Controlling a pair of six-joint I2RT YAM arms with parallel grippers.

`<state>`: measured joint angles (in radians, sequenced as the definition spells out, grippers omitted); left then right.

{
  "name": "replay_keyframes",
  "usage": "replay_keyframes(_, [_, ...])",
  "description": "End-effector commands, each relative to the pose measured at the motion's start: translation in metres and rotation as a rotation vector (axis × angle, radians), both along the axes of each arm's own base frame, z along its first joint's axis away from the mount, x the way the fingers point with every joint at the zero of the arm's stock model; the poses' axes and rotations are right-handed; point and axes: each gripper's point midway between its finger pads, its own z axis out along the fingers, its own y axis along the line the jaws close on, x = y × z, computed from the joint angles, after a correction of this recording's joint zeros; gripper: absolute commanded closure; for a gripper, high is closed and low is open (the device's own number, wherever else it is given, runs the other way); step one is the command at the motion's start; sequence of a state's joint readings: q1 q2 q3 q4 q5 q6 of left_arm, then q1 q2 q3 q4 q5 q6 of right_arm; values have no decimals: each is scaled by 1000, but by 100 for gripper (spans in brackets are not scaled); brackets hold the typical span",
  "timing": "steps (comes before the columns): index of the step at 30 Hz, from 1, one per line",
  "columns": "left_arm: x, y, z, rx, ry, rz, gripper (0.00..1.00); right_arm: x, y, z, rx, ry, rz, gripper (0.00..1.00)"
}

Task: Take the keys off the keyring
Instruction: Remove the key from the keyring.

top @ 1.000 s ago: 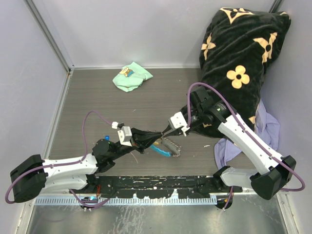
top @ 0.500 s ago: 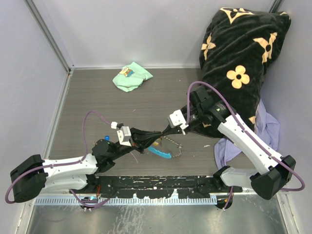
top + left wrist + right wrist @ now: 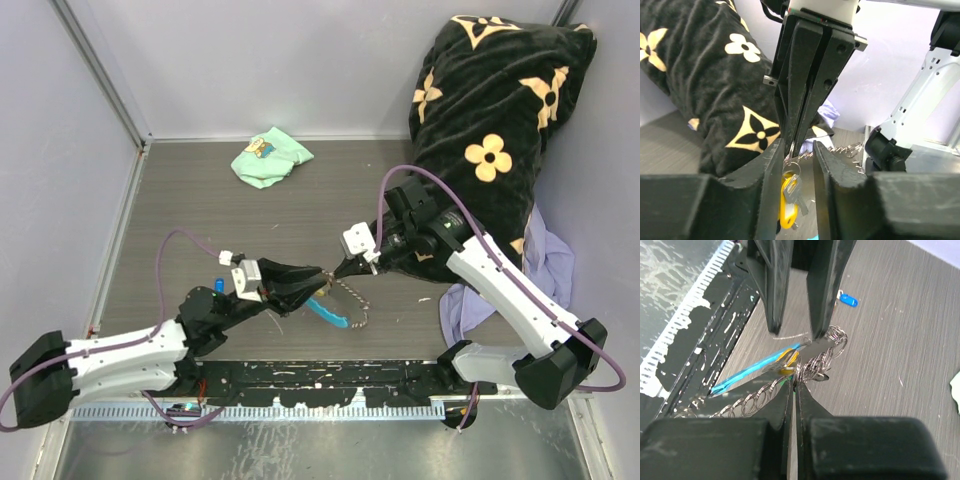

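Left fingers (image 3: 769,192): parted a little, straddling the keyring (image 3: 790,153), clamping nothing as far as visible. Right fingers (image 3: 779,407): closed tight, pinching the wire of the keyring at the tips. Keyring held up well above the table (image 3: 300,190), front centre, between the two sets of tips. Chain (image 3: 352,298) trailing down from it to the blue fob (image 3: 328,312) hanging in the air.

Progress, judging by layout: partly done.
- Key with a blue tag (image 3: 848,300): lying alone on the table, well apart from the keyring. Counting that as off.
- Key with a yellow tag (image 3: 786,202): hanging from the keyring between the left fingers. Not off.
- Possibly a green tag tucked beside it in the right wrist view; too small to confirm.
- No red tag found in any view, so can't say whether on or off.

Left to do, by my read: grip the key with a yellow tag on the left side, work it round the coil and off with the keyring pinned by the right fingers, then repeat for anything else bunched there. Can't give a count of what remains; cluster too tangled with the chain.
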<state>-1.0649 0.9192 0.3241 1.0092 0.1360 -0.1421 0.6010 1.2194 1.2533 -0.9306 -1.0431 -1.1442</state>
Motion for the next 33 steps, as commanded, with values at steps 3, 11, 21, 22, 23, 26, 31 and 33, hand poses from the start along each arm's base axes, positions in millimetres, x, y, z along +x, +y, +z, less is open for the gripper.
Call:
replay_keyframes(3, [-2, 15, 13, 95, -18, 38, 58, 12, -3, 13, -50, -70, -64, 99])
replay_keyframes(11, [-8, 19, -10, 275, -14, 21, 48, 14, -18, 0, -271, -76, -106, 99])
replay_keyframes(21, [14, 0, -1, 176, -166, 99, 56, 7, -28, -28, -527, 22, -192, 99])
replay_keyframes(22, [14, -4, -3, 173, -177, 92, 59, 7, -28, -29, -534, 28, -194, 99])
replay_keyframes(23, [15, -7, -5, 172, -188, 84, 60, 7, -29, -30, -542, 32, -197, 99])
replay_keyframes(26, [12, -19, -14, 181, -206, 38, 61, 7, -29, -31, -556, 42, -194, 99])
replay_keyframes(31, [9, -26, -21, 191, -235, 9, 62, 5, -29, -32, -574, 62, -183, 99])
replay_keyframes(33, [11, -28, -23, 208, -239, 14, 62, 5, -29, -33, -584, 69, -179, 99])
